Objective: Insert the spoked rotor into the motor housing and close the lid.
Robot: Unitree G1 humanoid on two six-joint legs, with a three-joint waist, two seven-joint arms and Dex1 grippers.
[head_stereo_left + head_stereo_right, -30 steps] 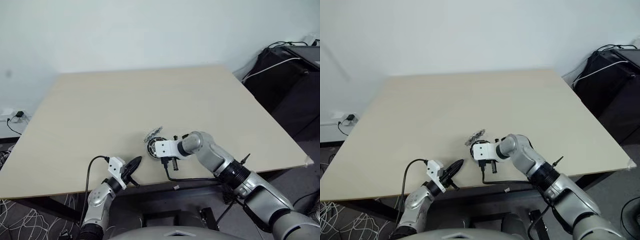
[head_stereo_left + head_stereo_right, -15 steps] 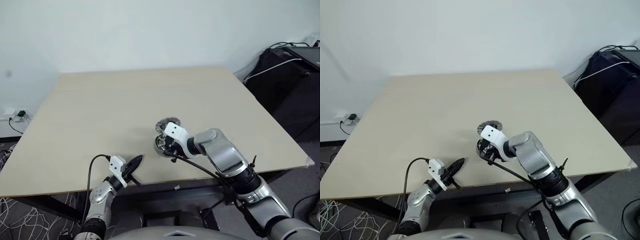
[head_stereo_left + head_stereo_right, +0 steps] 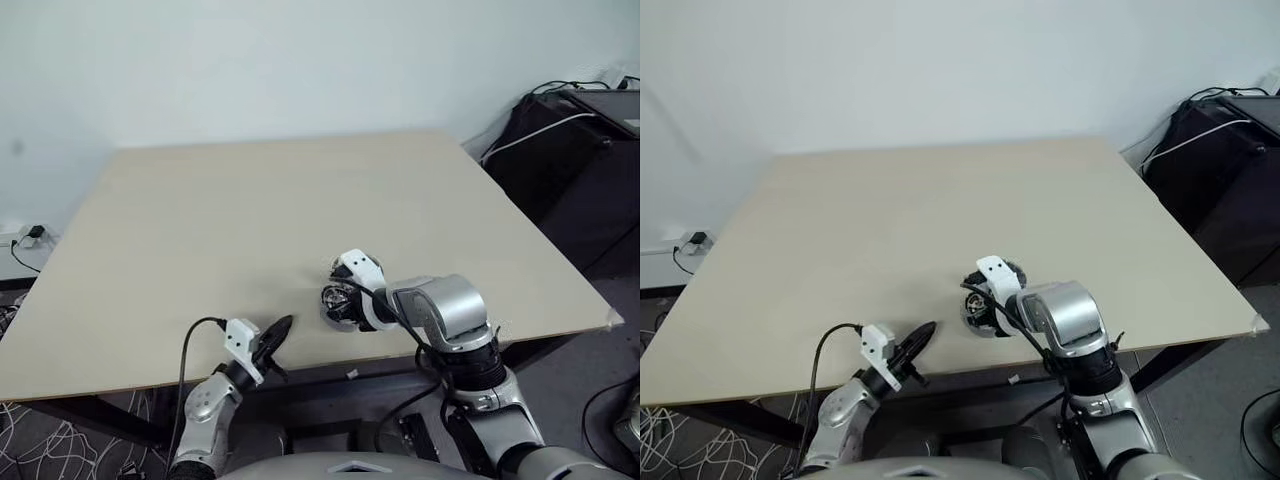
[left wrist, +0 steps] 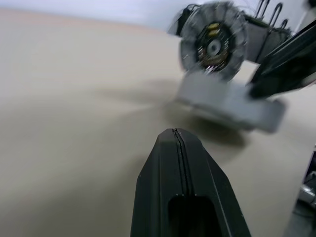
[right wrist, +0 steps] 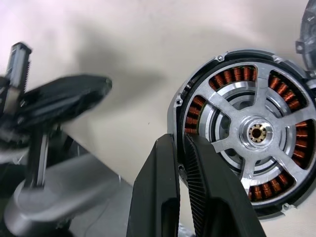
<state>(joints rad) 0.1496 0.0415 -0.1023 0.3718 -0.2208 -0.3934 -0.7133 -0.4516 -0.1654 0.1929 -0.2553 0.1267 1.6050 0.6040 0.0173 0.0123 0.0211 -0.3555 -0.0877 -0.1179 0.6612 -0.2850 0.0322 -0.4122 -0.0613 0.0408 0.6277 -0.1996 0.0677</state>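
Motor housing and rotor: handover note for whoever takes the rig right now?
Left gripper: shut, empty, low over the table near its front edge, pointing at the motor.
Right gripper: shut on the rim of the motor housing, holding it tipped up towards the left gripper.
Spoked rotor: looks seated in the housing, spokes over the copper windings.
Done: rotor insertion, by the look of it.
Left: close the lid. A grey part beside the housing may be the lid; I cannot tell for sure.
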